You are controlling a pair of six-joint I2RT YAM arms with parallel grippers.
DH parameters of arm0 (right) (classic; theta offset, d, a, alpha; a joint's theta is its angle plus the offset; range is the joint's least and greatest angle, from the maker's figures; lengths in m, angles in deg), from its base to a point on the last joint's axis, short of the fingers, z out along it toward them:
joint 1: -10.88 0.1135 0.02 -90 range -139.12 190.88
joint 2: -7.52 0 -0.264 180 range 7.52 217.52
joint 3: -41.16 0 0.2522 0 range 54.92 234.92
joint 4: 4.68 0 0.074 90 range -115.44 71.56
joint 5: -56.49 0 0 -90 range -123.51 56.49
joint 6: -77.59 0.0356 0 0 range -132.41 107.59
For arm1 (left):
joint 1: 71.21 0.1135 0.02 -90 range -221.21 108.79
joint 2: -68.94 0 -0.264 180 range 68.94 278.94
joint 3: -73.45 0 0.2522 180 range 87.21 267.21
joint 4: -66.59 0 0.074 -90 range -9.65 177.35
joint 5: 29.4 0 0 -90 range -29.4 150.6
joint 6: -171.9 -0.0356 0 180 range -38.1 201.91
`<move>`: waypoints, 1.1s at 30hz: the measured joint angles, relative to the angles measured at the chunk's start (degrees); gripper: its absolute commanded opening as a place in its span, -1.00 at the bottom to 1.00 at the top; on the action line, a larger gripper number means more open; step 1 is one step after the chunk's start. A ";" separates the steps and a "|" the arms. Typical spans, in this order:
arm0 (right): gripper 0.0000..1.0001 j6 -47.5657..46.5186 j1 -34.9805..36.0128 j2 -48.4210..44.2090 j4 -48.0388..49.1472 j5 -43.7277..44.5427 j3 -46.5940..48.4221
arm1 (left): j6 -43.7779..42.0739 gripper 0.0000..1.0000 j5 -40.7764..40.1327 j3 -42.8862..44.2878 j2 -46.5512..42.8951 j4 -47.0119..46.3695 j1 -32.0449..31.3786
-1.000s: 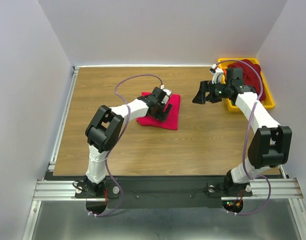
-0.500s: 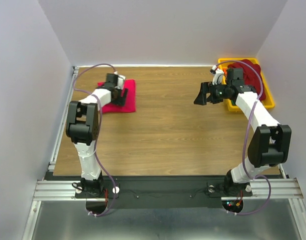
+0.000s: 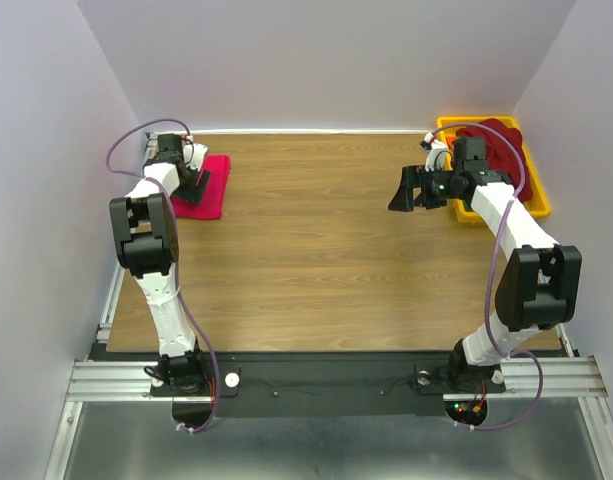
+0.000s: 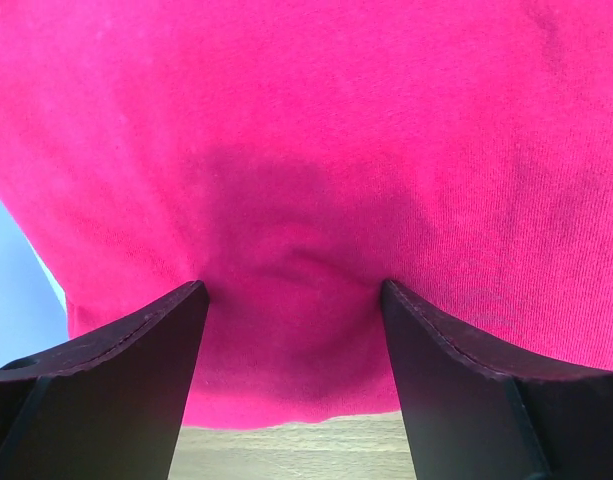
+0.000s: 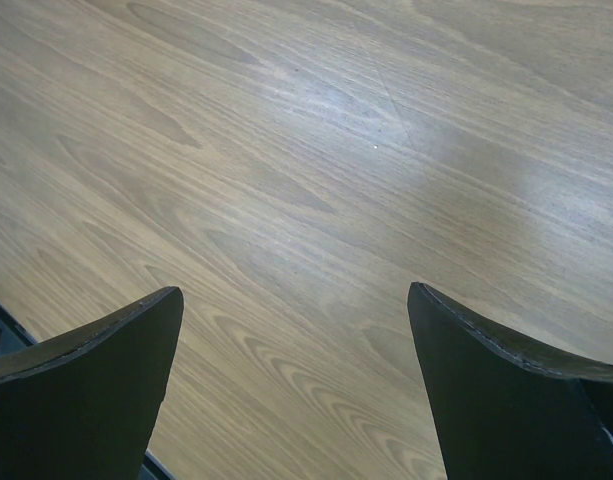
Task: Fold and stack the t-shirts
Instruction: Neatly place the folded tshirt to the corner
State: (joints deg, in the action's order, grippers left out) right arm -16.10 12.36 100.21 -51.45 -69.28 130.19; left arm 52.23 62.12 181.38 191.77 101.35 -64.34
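A folded crimson-pink t-shirt lies flat at the far left corner of the table. My left gripper rests on it with its jaws apart. In the left wrist view the gripper presses into the pink cloth, which wrinkles slightly between the fingers. A dark maroon t-shirt lies bunched in the yellow tray at the far right. My right gripper is open and empty, held above the bare wood just left of the tray. The right wrist view shows its gripper over bare table only. Bits of green and orange cloth are in view in the tray.
A metal rail runs along the table's left edge, close to the pink shirt. White walls enclose the back and sides. The wooden tabletop lies between the two arms.
My left gripper has slid the folded pink shirt from the table's middle to the far left corner. The right arm has hardly moved.
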 measured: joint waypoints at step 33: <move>1.00 -0.13 0.00 0.48 -0.50 -0.17 1.05 | 17.33 0.75 8.37 -16.57 -15.23 9.01 0.59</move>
State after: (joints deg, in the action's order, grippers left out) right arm -16.23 12.36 100.69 -51.96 -69.46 131.24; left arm 69.57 70.49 164.82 176.54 110.35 -63.75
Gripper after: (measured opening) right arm 0.999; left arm 0.865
